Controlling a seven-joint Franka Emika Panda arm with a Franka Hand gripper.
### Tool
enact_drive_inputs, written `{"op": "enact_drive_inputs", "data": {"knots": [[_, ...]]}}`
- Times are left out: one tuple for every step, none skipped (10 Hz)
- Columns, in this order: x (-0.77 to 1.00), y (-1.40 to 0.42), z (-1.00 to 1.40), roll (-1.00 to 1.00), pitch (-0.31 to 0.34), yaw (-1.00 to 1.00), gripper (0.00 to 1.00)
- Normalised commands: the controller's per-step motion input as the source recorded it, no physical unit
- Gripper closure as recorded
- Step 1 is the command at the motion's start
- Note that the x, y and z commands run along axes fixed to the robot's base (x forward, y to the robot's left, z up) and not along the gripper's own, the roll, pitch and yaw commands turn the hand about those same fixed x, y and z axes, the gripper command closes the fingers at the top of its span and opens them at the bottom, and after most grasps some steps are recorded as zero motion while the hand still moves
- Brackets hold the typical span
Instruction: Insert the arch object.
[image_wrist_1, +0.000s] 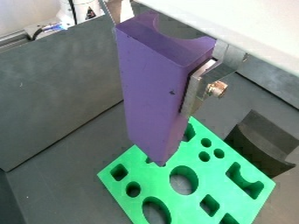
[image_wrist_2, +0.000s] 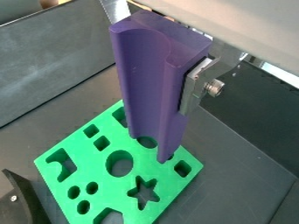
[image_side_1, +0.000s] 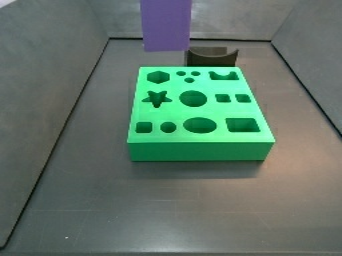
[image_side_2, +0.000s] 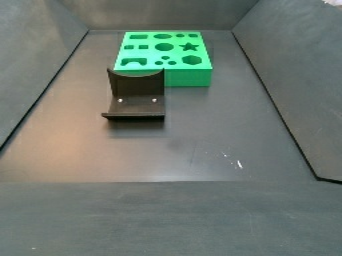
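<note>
Purple prism (image_wrist_1: 156, 83) in the silver end effector (image_wrist_1: 205, 77), bright green slab (image_side_1: 198, 112) — dark grey fixture (image_side_2: 135, 94), black floor (image_side_2: 187, 150)

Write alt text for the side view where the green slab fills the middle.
A tall purple block hangs at the top edge, near the far edge of a green slab with shaped holes on the dark floor; the hand holding it is out of frame. A dark fixture stands behind the slab.

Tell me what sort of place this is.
Probably a robot test cell for peg insertion, not a home or workshop. A bare dark floor with walls holds only a green slab with shaped holes and the fixture. The gripper holds a purple prism above the slab.
</note>
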Motion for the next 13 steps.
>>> {"op": "enact_drive_inputs", "data": {"knots": [[0.0, 0.0, 0.0, 0.02, 0.0, 0.0, 1.0], [0.55, 0.09, -0.34, 0.15, 0.031, 0.0, 1.0], [1.0, 0.19, -0.41, 0.12, 0.121, 0.0, 1.0], [1.0, 0.23, -0.45, 0.09, 0.143, 0.0, 1.0], [1.0, 0.23, -0.44, 0.1, 0.141, 0.0, 1.0], [1.0, 0.35, -0.43, 0.06, 0.124, 0.0, 1.0], [1.0, 0.4, -0.42, 0.02, 0.104, 0.0, 1.0], [1.0, 0.41, -0.27, -0.03, 0.07, 0.0, 1.0], [1.0, 0.3, -0.15, -0.11, 0.034, 0.0, 1.0], [1.0, 0.27, -0.11, -0.11, 0.01, 0.0, 1.0], [1.0, 0.17, -0.17, -0.01, 0.0, -0.03, 1.0], [1.0, 0.25, -0.33, 0.08, -0.047, -0.04, 1.0], [1.0, 0.28, -0.37, 0.11, -0.07, -0.02, 1.0]]}}
